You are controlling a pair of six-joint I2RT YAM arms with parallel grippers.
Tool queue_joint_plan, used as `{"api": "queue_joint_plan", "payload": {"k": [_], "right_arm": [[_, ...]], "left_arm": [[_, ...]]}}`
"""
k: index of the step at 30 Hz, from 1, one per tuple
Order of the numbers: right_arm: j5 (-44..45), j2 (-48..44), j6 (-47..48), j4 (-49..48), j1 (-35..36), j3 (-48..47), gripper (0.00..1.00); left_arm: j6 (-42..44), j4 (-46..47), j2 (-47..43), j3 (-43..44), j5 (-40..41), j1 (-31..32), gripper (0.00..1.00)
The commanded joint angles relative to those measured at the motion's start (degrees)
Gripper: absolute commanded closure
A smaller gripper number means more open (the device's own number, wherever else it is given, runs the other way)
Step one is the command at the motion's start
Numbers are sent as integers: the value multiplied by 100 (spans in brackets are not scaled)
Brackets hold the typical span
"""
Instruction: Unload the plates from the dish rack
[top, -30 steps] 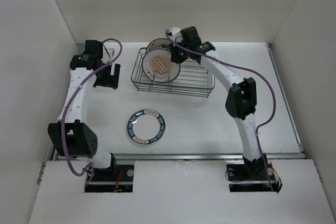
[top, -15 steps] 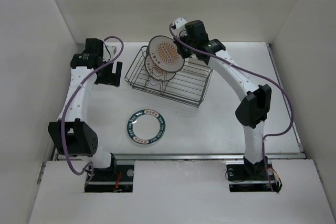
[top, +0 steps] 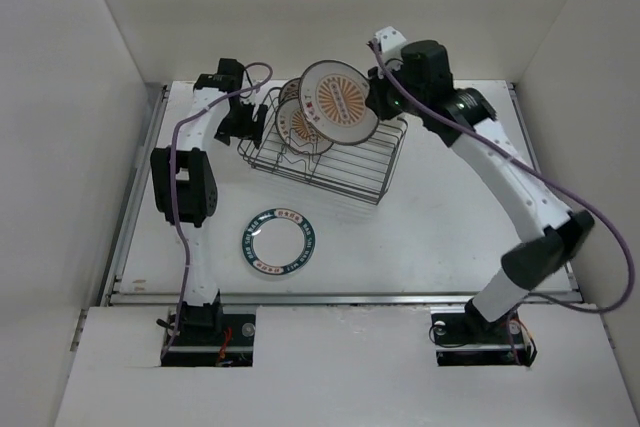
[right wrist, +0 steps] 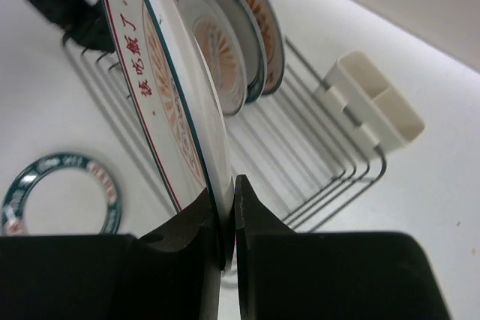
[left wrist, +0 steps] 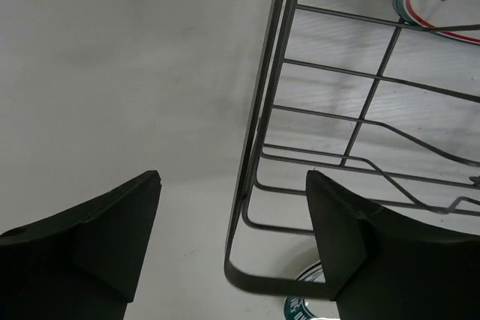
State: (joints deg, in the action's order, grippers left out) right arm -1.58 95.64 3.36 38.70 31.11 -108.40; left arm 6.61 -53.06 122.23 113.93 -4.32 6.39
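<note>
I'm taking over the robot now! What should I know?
Right end effector: shut on the rim of a round white plate with an orange sunburst centre, lifted over the dark wire dish rack.
Left end effector: open, straddling the rack's edge wire.
Done: one teal-rimmed plate lies on the white table.
Left: set down the held plate, then unload three more plates standing in the rack.

Plate lifted from rack; left pincer approached

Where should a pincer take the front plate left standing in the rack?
By its upper rim, coming from above: the plate stands on edge in the dish rack, its lower edge down among the wires, so only the thin top rim is free.
</note>
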Motion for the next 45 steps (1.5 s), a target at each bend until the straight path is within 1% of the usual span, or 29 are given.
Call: {"api": "queue_joint_plan", "payload": {"k": [1,2,3,5,6,7,8,11,13,14,15,16,17,18,19,20,21,22,23,25,27,30,32,35,41,42,43,44,45], "right_arm": [[-649,-1054,-632,68,-35,756,100],[-650,-1256,-765,68,-87,1046,100],[-650,-1449,-897,68,-88,1632,100],[-711,-2021,-1275,68,-158,2154,100],[-799,-2196,-1380,16,-219,2557,100],[-869,-2511,-1468,15,-272,2717,100],[-966,-2671,-1617,-46,-272,2858,100],[-1379,-3119,-1907,-99,-325,3394,100],[-1738,-3235,-2066,-99,-377,3850,100],[-1853,-3288,-2232,-99,-378,4001,100],[-1941,-3288,-2321,-99,-378,4150,100],[-2142,-3288,-2409,-99,-430,4291,100],[-2257,-3340,-2479,-160,-431,4571,100],[-2389,-3410,-2637,-283,-500,4721,100],[-2556,-3411,-2699,-362,-501,4879,100],[-2923,-3411,-2752,-433,-571,5194,100],[-3092,-3342,-2822,-590,-623,5354,100],[-3215,-3263,-2945,-661,-624,5512,100],[-3443,-3166,-2946,-714,-624,5636,100],[-3603,-2868,-2998,-907,-624,5909,100],[-3656,-2726,-2999,-1022,-677,6032,100],[-3306,-2594,-2999,-1084,-738,6146,100],[-3173,-2445,-2999,-1189,-808,6207,100],[-2980,-2244,-2999,-1364,-957,6392,100],[-3032,-1742,-2999,-1681,-1186,6708,100],[-3032,-1593,-2999,-1681,-1187,6709,99],[-3032,-1522,-2999,-1734,-1187,6761,95],[-3032,-1452,-2999,-1734,-1256,6762,88],[-3032,-1321,-2999,-1734,-1257,6762,87]], "left_arm": [[-143,-38,-87,244,-113,98,27],[-143,-38,1,244,-218,99,31],[-204,-38,54,244,-271,99,42],[-266,-38,238,349,-437,152,58],[-344,-195,300,349,-438,152,69],[-493,-248,353,445,-525,152,95],[-590,-249,354,446,-526,152,100],[-880,-337,354,342,-772,152,100],[-1328,-337,197,192,-965,152,100],[-1686,-276,30,-44,-1114,152,100],[-1689,-206,28,-185,-1185,152,100],[-2107,39,-206,-370,-1264,39,100],[-2320,198,-357,-572,-1265,37,100],[-2505,356,-497,-1009,-1317,-50,100],[-2690,523,-795,-1213,-1204,-103,100],[-3039,794,-937,-1407,-1125,-164,100],[-3173,910,-1043,-1722,-1124,-165,100],[-3279,998,-1218,-1855,-1124,-165,100],[-3350,1104,-1280,-1952,-1124,-165,100],[-3456,1105,-1333,-2085,-1063,-112,100],[-3456,1105,-1334,-2138,-1001,-60,100],[-3456,1105,-1334,-2287,-1001,-59,100],[-3359,1105,-1334,-2287,-844,-59,100],[-3096,1105,-1282,-2060,-720,-59,100],[-2491,710,-965,-1480,-720,-7,100],[-2420,657,-913,-1322,-641,54,100],[-2358,656,-912,-1251,-536,55,100],[-2357,587,-834,-1198,-535,55,100],[-2279,586,-772,-1198,-535,107,100]]}}
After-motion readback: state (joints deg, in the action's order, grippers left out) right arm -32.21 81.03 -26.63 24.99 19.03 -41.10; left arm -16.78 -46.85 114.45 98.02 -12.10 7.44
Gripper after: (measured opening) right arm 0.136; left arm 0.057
